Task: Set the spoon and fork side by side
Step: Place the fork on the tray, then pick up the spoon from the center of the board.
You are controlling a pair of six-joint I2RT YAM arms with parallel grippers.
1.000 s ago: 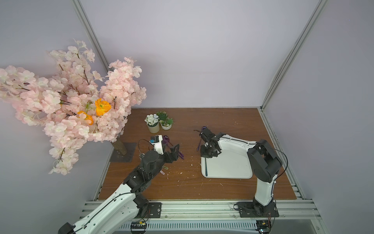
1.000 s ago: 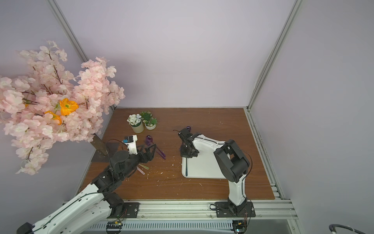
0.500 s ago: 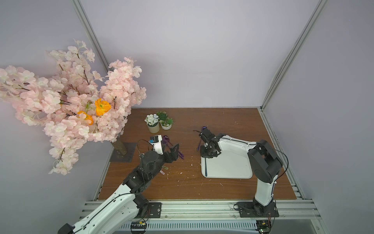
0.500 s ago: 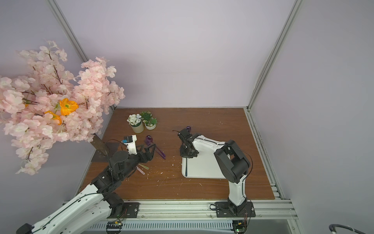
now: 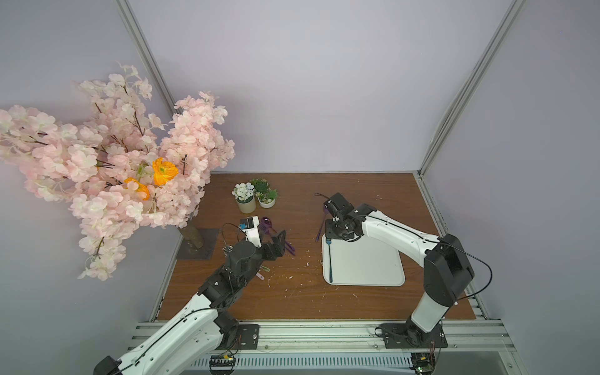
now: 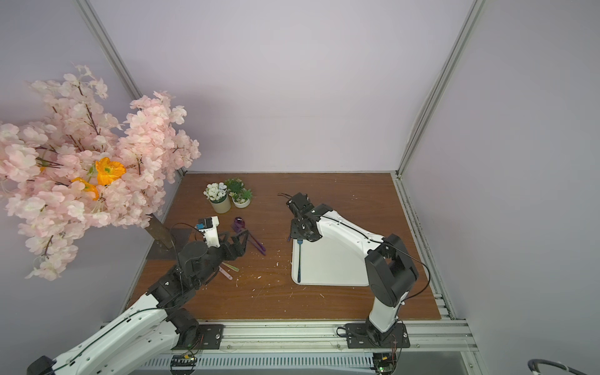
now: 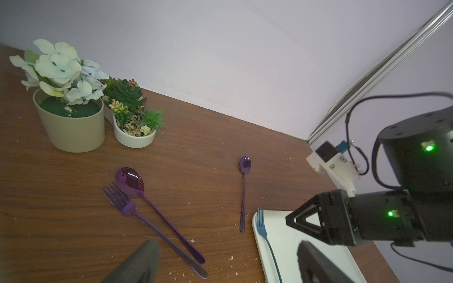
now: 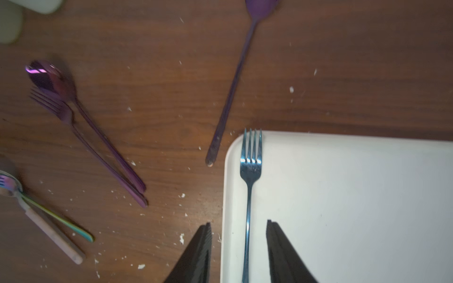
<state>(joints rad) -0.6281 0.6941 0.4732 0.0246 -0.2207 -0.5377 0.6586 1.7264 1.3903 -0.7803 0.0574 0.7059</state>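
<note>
Two jaws of my right gripper (image 8: 239, 223) stand apart astride the handle of the blue fork (image 8: 250, 171), seen only from my right wrist. It lies along the left edge of the white tray (image 8: 343, 196). The thin purple spoon (image 8: 232, 83) is on the table (image 8: 159, 73), off the tray's far left corner. My left gripper (image 7: 225, 245) gapes too.

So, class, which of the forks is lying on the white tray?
The blue fork, lying along the edge of the white tray. The purple fork lies on the bare wood beside a purple spoon.
</note>
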